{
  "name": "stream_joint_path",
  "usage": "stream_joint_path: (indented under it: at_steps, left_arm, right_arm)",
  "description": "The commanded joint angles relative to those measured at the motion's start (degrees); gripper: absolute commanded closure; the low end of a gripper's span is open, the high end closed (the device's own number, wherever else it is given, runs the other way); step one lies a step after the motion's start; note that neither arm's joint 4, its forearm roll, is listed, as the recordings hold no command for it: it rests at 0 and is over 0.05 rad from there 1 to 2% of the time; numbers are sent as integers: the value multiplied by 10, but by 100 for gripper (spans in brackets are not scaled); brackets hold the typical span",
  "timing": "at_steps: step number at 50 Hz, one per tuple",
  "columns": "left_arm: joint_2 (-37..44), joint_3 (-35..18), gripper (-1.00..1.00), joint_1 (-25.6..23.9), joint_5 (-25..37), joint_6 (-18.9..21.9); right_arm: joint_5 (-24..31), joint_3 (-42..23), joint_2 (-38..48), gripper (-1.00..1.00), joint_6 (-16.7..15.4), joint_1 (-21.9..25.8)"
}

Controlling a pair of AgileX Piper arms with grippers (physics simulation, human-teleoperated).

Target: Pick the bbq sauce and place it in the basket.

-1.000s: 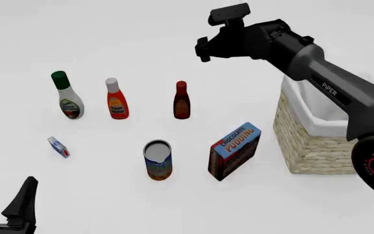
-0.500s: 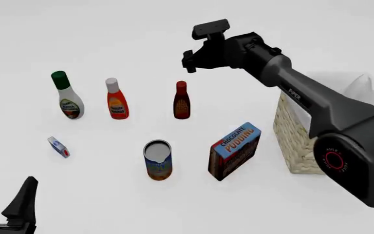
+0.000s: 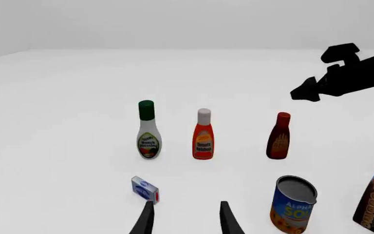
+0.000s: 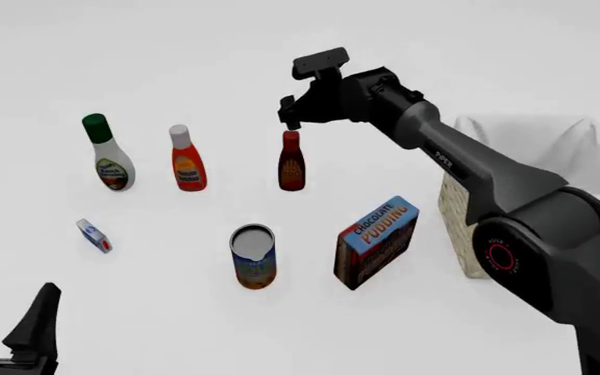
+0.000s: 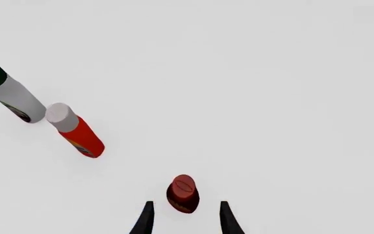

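Your right pincer (image 4: 290, 117) hangs open just above the upright sauce (image 4: 291, 161); your left pincer (image 4: 8, 316) rests open.

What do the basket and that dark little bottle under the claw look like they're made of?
The basket looks like woven straw-coloured wicker, matte, lined with white cloth. The bbq sauce looks like smooth, slightly glossy dark plastic or glass with a red cap; a render can't settle which.
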Motion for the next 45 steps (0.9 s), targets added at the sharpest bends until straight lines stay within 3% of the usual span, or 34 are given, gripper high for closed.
stream_joint_path:
  at_steps: [1,30,45]
  left_arm:
    - [0,0,-100,0,0,0]
    - [0,0,-100,0,0,0]
    - [0,0,-100,0,0,0]
  right_arm:
    - [-10,-7,21,-100,-12,2]
    - [-45,5,50,-100,-24,6]
    - [-35,-37,89,-100,-21,12]
